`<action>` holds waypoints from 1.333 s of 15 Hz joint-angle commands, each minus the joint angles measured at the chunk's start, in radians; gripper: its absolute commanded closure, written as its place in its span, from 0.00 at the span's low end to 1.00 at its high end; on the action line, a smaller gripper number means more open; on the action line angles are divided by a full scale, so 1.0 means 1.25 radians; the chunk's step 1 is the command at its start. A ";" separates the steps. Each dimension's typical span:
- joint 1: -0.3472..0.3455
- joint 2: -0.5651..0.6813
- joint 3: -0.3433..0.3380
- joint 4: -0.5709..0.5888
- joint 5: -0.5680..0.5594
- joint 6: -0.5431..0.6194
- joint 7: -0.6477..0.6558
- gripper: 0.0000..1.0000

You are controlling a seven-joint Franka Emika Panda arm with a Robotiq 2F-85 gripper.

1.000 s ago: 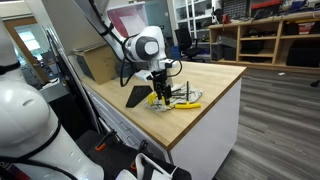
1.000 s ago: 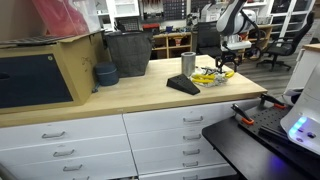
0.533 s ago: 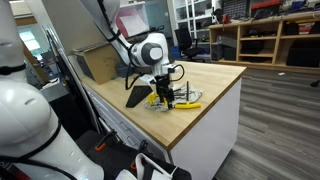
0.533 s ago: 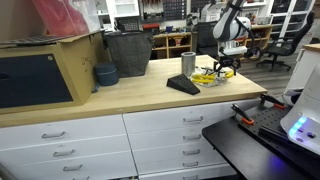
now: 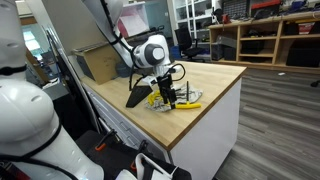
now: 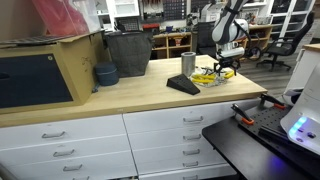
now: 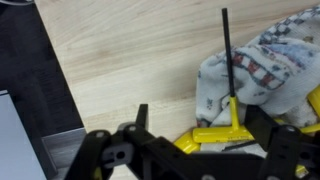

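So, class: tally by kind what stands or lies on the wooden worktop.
Box: 1
Bin: 1
Blue bowl: 1
Metal cup: 1
Black wedge: 1
Patterned cloth: 1
Yellow T-handle tool: 1
Total: 7; other yellow pieces too unclear to count.

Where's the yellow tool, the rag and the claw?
Yellow tool (image 7: pixel 218 134): wrist view, on its yellow handle.
Rag (image 7: pixel 262 78): wrist view, on the middle of the cloth.
Claw (image 5: pixel 165 98): in an exterior view, between its fingertips.
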 commanded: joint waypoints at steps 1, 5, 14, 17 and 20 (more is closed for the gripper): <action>0.026 -0.012 -0.036 0.004 -0.054 -0.043 0.064 0.02; 0.015 -0.029 -0.038 -0.009 -0.068 -0.068 0.059 0.02; 0.012 -0.009 -0.027 -0.023 -0.059 -0.030 0.063 0.25; 0.008 -0.004 -0.027 -0.030 -0.051 -0.018 0.061 0.42; 0.005 -0.005 -0.029 -0.036 -0.048 -0.008 0.057 0.65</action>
